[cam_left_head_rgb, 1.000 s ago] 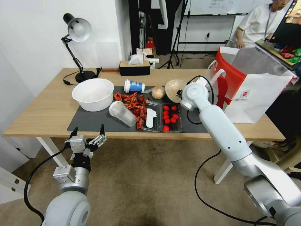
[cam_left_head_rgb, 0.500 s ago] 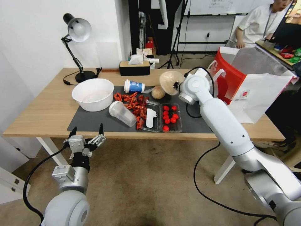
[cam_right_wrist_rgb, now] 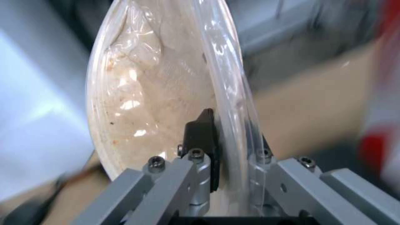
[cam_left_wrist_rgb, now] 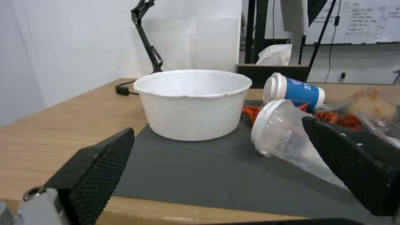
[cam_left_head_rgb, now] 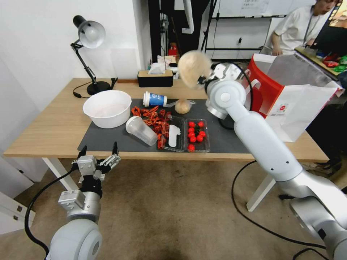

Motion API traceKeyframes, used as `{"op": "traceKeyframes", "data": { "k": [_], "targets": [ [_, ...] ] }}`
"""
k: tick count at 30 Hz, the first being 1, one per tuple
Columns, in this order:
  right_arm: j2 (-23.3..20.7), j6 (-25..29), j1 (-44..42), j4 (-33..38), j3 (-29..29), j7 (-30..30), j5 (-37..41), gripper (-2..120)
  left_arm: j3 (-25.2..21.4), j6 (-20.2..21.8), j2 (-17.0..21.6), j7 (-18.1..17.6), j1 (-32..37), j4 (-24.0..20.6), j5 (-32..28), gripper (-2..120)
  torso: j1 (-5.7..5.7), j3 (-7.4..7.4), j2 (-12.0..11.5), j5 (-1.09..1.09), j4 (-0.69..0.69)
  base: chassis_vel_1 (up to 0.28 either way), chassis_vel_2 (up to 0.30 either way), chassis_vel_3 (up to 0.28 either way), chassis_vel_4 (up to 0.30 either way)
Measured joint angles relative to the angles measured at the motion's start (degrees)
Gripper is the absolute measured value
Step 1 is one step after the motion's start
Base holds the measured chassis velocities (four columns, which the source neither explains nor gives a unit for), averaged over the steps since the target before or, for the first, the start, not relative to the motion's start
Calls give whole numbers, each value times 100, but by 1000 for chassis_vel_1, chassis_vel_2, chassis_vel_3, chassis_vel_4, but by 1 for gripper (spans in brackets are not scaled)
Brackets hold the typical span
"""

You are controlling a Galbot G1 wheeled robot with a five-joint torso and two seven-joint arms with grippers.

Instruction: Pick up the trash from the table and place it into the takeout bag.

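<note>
We are carrying the clear lidded round bowl (cam_left_head_rgb: 193, 68), pinched at its rim by our right gripper (cam_left_head_rgb: 203, 80), and must next bring it over the takeout bag (cam_left_head_rgb: 289, 97); our left gripper (cam_left_head_rgb: 97, 159) waits spread near the table (cam_left_head_rgb: 47, 122)

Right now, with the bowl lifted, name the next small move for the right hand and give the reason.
Probably carry the clear lidded bowl sideways toward the open top of the takeout bag. The right hand grips the bowl's rim and holds it clear above the table, beside the bag but not yet over its opening. The left hand waits open near the table's front edge.
</note>
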Motion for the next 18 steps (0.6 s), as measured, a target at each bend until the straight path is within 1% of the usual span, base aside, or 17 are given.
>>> {"op": "traceKeyframes", "data": {
  "k": [1,2,3,4,5,6,9,11,12,13,15,16,18],
  "targets": [
    [-54,20,7,43,-2,-10,-278,3,-3,-1,1,0,-2,0,-3,100,0,0,0,0,1,0,0,0,0],
    [-189,40,16,102,6,-96,-895,3,-8,-1,2,0,-2,0,-5,100,0,0,0,0,2,0,0,0,0],
    [-389,32,62,169,91,-176,-1448,3,-9,-2,3,-1,-1,0,-6,100,0,0,0,1,-1,0,0,0,0],
    [-389,32,62,169,91,-176,-1448,3,-9,-2,3,-1,-1,0,-6,100,0,0,0,1,-1,0,0,0,0],
    [-573,-77,135,211,216,-124,-1602,3,-9,-3,-1,-1,-1,-1,-6,100,0,0,0,1,0,0,0,0,0],
    [-879,-250,227,213,383,-34,-1688,3,0,-3,-9,-2,0,0,-6,100,0,0,0,1,-1,0,0,0,0],
    [-1007,-317,257,203,439,3,-1696,3,7,-4,-15,-2,-1,-1,-5,100,0,0,0,0,0,0,0,0,0],
    [-1472,-550,289,196,584,156,-1669,3,37,-4,-32,-3,-5,-1,7,100,0,0,0,2,-1,0,0,0,0],
    [-1635,-626,266,223,632,197,-1641,3,49,-4,-36,-4,-8,-1,12,100,0,0,0,1,-1,0,0,0,0],
    [-1635,-626,266,223,632,197,-1641,3,49,-4,-36,-4,-8,-1,12,100,0,0,0,1,-1,0,0,0,0],
    [-1851,-729,186,262,705,240,-1580,3,71,-4,-41,-5,-16,-1,23,100,0,0,0,2,-2,0,0,0,0],
    [-1851,-729,186,262,705,240,-1580,3,71,-4,-41,-5,-16,-1,23,100,0,0,0,2,-2,0,0,0,0],
    [-1990,-753,128,272,759,251,-1473,3,93,-3,-45,-5,-19,-1,35,100,0,0,0,1,0,0,0,0,0]
  ]
}}
